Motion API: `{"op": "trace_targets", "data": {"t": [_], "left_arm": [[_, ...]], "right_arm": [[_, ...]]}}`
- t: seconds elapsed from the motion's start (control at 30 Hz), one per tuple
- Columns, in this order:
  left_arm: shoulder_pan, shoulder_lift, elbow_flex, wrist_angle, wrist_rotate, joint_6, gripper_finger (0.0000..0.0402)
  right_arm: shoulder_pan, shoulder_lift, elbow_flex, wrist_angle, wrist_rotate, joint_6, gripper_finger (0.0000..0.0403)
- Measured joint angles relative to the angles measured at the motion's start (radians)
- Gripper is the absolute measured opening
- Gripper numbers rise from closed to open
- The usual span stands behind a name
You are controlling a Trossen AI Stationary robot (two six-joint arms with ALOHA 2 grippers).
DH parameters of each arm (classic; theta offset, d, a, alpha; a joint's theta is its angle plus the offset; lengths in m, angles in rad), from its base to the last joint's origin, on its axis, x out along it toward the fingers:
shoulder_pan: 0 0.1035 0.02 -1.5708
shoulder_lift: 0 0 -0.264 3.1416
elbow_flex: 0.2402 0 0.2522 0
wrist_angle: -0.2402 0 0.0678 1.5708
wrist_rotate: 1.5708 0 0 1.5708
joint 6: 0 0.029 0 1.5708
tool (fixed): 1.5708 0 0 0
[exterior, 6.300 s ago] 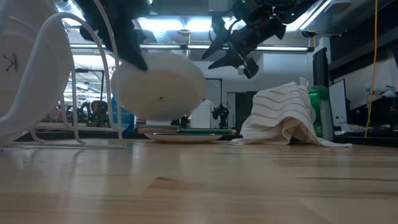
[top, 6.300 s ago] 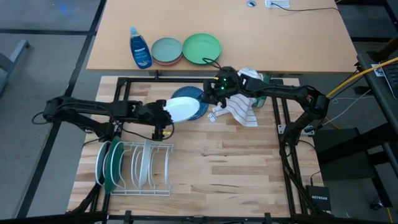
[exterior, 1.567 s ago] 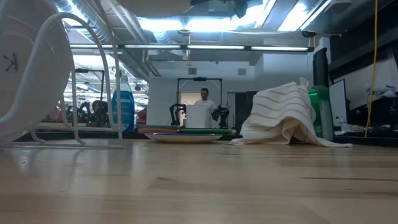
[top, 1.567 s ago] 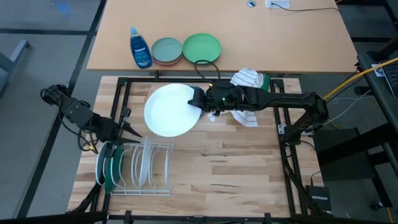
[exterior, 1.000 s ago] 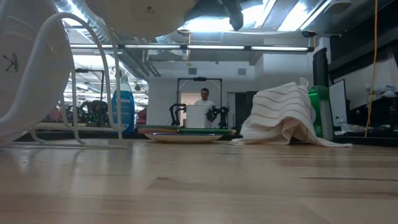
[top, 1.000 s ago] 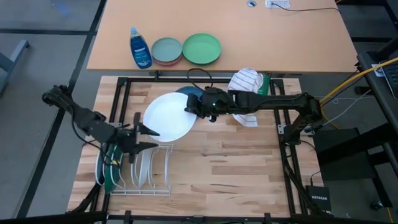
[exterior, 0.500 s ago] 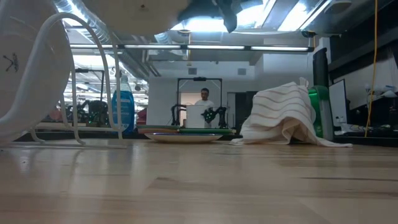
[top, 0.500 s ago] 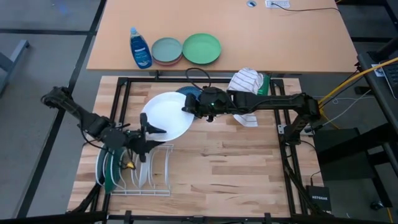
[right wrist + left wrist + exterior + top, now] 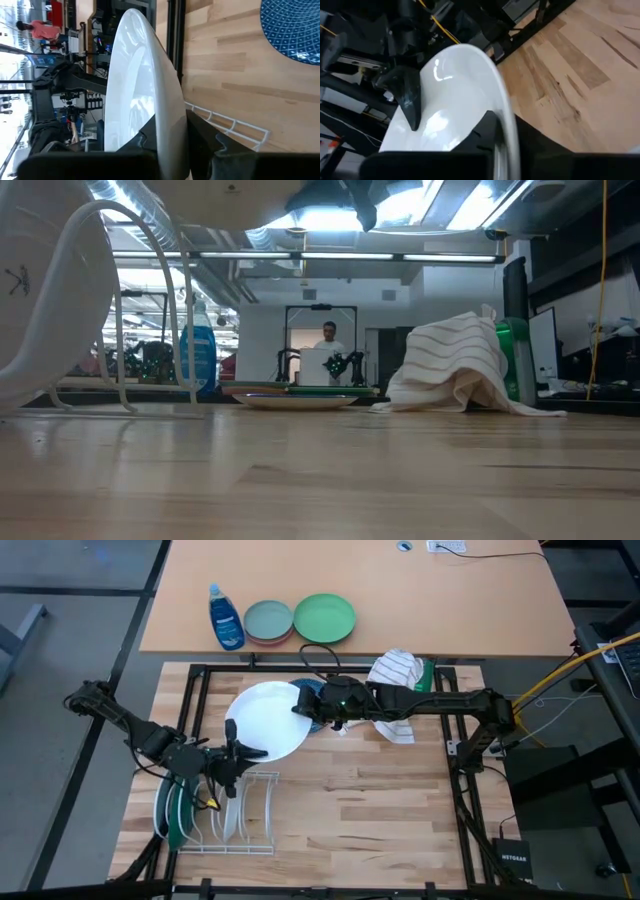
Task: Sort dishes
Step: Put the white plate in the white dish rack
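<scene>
Since half a second ago the white plate (image 9: 268, 720) has barely shifted, while my left gripper (image 9: 240, 752) has edged in, its fingers now straddling the plate's near rim, nearly closed. My right gripper (image 9: 306, 707) is clamped on the far rim, holding the plate in the air above the table (image 9: 380, 810), just beyond the dish rack (image 9: 225, 810). A blue speckled plate (image 9: 292, 27) lies flat behind.

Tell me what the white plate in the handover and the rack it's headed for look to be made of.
The white plate, held at its rim by the right gripper with the left gripper at its opposite edge, looks like glazed ceramic or porcelain: glossy highlights, thick rolled rim. Melamine can't be ruled out. The dish rack looks like thin bent wire with a white coating.
</scene>
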Motion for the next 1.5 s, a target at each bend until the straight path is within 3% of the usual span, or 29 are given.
{"op": "trace_targets", "data": {"t": [0.97,1.5], "left_arm": [[0.002,-0.005,0.000,-0.014,0.008,-0.056,0.0004],[0.000,-0.008,0.000,-0.067,0.008,-0.042,0.0002]], "right_arm": [[0.003,-0.001,0.001,-0.071,0.053,-0.003,0.0087],[-0.010,-0.001,0.000,-0.078,-0.105,-0.011,0.0088]]}}
